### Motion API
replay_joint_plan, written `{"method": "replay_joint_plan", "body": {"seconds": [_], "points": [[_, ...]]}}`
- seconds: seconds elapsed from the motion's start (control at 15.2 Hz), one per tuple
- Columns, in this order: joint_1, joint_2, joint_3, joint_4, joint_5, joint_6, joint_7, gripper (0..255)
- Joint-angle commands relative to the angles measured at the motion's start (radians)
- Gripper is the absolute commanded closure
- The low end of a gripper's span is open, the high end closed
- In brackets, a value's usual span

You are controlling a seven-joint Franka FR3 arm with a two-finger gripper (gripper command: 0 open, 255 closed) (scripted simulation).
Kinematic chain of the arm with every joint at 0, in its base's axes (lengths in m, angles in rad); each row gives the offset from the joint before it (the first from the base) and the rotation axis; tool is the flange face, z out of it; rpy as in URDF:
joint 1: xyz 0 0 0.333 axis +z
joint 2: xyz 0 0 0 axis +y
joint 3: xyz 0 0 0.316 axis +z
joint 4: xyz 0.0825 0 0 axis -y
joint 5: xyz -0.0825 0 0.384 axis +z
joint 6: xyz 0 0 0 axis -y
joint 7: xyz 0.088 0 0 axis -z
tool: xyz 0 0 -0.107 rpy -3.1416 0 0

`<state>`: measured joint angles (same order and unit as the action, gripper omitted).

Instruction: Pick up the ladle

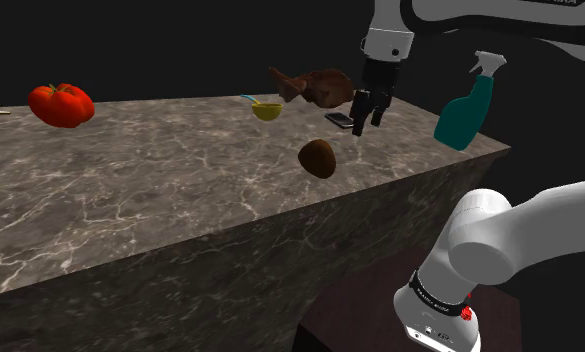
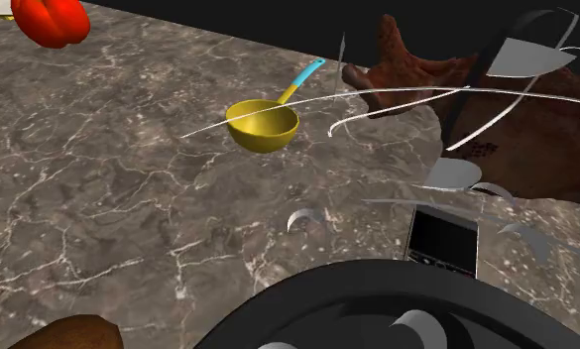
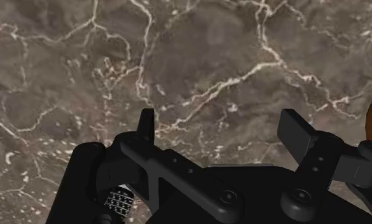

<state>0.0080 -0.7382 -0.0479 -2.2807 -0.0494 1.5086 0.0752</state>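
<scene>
Two black fingers (image 3: 146, 124) of my tool (image 3: 219, 121) are standing well apart with nothing between them but bare veined marble, so I'm holding nothing at all. I'm hovering over the desk (image 1: 180, 190), hanging just above a dark flat slab (image 1: 338, 120) that is lying on it. The ladle (image 2: 268, 124) is sitting off toward the shoulder view's left of me, near the desk's far edge: a yellow bowl resting upright on the marble, with a thin blue handle slanting up out of it. A brown lumpy thing (image 1: 315, 88) is lying near it, between the ladle and me, and a brown rounded thing (image 1: 318, 158) is sitting nearer the front edge. I'm reading this as the approach stage, with the grasp not yet begun. Next, I'm thinking, I'm needing to travel across toward the shoulder view's left until the ladle is lying between my fingers, turn the wrist so they are straddling that slim handle or the bowl's rim, then come down and close. I'm watching the brown lump, because it is crowding the handle's side and could be getting nudged on the way in.
</scene>
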Motion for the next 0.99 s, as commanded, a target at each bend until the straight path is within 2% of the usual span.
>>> {"method": "replay_joint_plan", "body": {"seconds": [0.0,0.46,0.92], "points": [[0.000,0.000,0.000,0.000,0.000,0.000,0.000,0],[0.000,0.272,0.008,0.191,0.072,0.083,0.093,0],[-0.003,0.546,0.002,0.444,0.137,0.108,0.169,0]]}}
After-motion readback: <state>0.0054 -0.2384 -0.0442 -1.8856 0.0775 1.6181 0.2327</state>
